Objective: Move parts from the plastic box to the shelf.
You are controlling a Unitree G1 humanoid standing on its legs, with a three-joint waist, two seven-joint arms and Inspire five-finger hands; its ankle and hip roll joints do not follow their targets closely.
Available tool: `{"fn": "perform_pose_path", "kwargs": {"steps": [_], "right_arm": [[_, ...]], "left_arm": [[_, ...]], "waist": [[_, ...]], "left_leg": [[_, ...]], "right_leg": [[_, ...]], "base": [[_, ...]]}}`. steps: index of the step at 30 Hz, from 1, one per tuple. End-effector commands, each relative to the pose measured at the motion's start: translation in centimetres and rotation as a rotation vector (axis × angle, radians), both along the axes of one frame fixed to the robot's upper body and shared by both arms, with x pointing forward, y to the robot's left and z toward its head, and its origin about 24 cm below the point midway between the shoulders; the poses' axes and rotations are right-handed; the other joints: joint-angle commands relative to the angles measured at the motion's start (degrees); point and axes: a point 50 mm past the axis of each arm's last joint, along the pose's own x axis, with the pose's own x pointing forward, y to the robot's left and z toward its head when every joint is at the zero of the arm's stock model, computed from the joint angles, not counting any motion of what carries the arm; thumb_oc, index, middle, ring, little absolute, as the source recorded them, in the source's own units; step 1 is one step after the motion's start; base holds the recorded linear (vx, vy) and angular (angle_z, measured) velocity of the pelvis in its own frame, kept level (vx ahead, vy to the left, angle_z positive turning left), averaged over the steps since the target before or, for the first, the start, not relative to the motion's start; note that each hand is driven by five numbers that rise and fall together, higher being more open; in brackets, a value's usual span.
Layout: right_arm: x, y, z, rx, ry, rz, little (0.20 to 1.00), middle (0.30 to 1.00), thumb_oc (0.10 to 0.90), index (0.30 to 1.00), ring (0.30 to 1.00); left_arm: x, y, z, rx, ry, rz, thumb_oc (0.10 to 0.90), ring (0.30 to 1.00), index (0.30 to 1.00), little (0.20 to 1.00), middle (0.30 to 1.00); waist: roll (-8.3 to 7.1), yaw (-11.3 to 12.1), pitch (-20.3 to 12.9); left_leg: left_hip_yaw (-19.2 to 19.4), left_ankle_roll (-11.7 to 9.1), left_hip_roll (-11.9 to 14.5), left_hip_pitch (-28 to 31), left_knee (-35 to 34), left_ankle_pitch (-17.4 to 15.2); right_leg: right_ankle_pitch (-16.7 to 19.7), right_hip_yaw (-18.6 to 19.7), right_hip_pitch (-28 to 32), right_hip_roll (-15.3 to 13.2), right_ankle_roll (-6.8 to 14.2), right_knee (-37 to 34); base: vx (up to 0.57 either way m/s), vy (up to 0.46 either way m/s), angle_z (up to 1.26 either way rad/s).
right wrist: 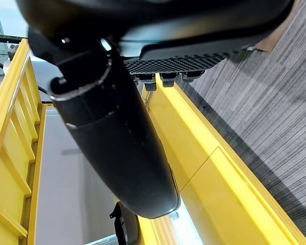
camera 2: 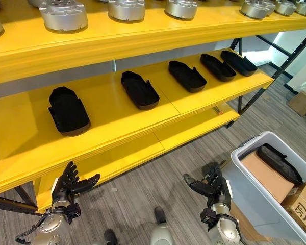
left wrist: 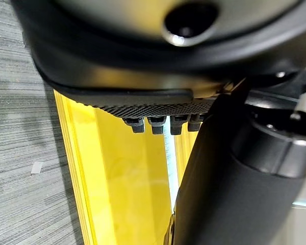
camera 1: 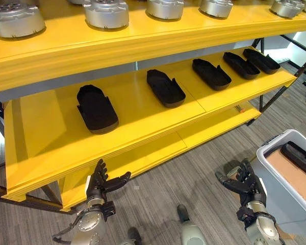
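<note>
Left eye view, from the left: my left hand hangs low before the yellow shelf, fingers spread, holding nothing. Five black parts already lie along the middle board. My right hand is likewise open and empty, just beside the plastic box. One black part lies inside on cardboard; it looks light and stiff, best gripped across its narrow middle.
</note>
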Motion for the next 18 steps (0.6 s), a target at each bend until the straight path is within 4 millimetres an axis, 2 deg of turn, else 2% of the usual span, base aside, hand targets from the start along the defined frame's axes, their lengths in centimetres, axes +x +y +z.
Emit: {"fn": "perform_pose_path", "kwargs": {"steps": [1,4,6,9,14,18], "right_arm": [[2.9,-0.8,5.7,-0.068,-0.32,-0.017,1.0,1.0,0.9,1.0,1.0],[2.8,-1.0,5.7,-0.08,-0.314,-0.023,1.0,1.0,0.9,1.0,1.0],[2.8,-1.3,5.9,-0.088,-0.314,-0.023,1.0,1.0,0.9,1.0,1.0],[2.6,-1.4,5.9,-0.093,-0.309,-0.023,1.0,1.0,0.9,1.0,1.0],[2.8,-1.2,6.0,-0.095,-0.307,-0.002,1.0,1.0,0.9,1.0,1.0],[2.8,-1.1,6.0,-0.087,-0.306,0.01,1.0,1.0,0.9,1.0,1.0]], "left_arm": [[1.6,0.8,4.4,0.082,-0.231,-0.03,0.9,1.0,1.0,1.0,1.0],[1.5,0.7,4.2,0.069,-0.225,-0.023,0.9,1.0,1.0,1.0,1.0],[1.1,0.8,3.7,0.045,-0.202,-0.011,0.9,1.0,1.0,1.0,1.0],[0.4,0.6,3.0,0.022,-0.17,-0.013,0.9,1.0,1.0,1.0,1.0],[-0.7,0.6,2.4,-0.01,-0.145,0.005,0.9,1.0,1.0,1.0,1.0],[-0.9,0.5,2.3,-0.023,-0.145,0.014,0.9,1.0,1.0,1.0,1.0]], "waist": [[0.17,0.6,-0.3],[0.05,1.1,-0.6],[0.22,1.6,-2.0],[0.61,1.7,-3.3],[1.6,1.8,-5.2],[2.3,1.7,-6.1]], "left_leg": [[-4.2,-0.7,4.0,1.6,3.3,-8.7],[-4.6,-1.1,4.4,2.3,3.0,-8.4],[-5.2,-1.9,5.2,4.1,1.2,-7.6],[-5.4,-2.9,6.1,6.4,-1.7,-6.2],[-3.9,-4.2,7.5,11.0,-8.6,-2.9],[-3.5,-5.3,8.5,12.4,-10.9,-1.2]], "right_leg": [[10.6,0.3,-3.4,-0.7,4.1,-0.5],[9.5,-0.3,-2.6,-0.6,3.9,-0.3],[6.6,-1.3,-1.1,-0.1,3.4,-0.3],[4.4,-1.7,0.1,0.7,3.0,-0.4],[1.8,-0.4,0.7,2.9,2.5,-1.0],[0.7,0.1,1.1,4.2,1.9,-1.4]], "base": [[0.04,-0.059,0.04],[0.04,-0.081,0.01],[0.09,-0.138,0.16],[0.07,-0.087,0.09],[0.04,-0.087,-0.03],[0.02,-0.092,-0.19]]}}
